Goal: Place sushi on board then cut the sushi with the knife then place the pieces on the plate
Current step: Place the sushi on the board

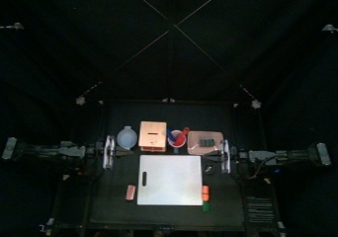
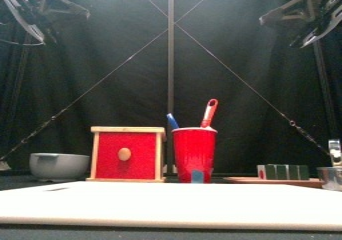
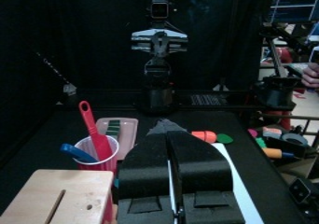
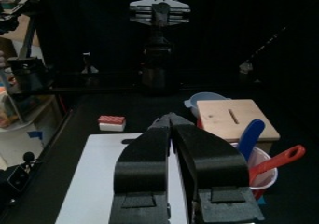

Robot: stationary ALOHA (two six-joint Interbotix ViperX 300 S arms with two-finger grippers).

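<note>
The dark green sushi roll (image 2: 283,171) lies on the pink tray (image 1: 211,148) at the back right, also seen as sushi roll (image 3: 119,127). A red cup (image 1: 179,137) beside it holds a blue knife (image 2: 171,121) and a red knife (image 2: 210,112). The white board (image 1: 172,180) lies bare in the table's middle. My left gripper (image 1: 111,152) hovers at the board's left and my right gripper (image 1: 224,155) at its right. Both are shut and hold nothing; left gripper (image 3: 169,131), right gripper (image 4: 171,123).
A wooden box with a red drawer front (image 1: 153,134) and a blue-grey bowl (image 1: 126,137) stand at the back left. A small pink toy (image 1: 130,191) lies left of the board, an orange-red toy (image 1: 207,192) and a green one (image 1: 208,207) right of it.
</note>
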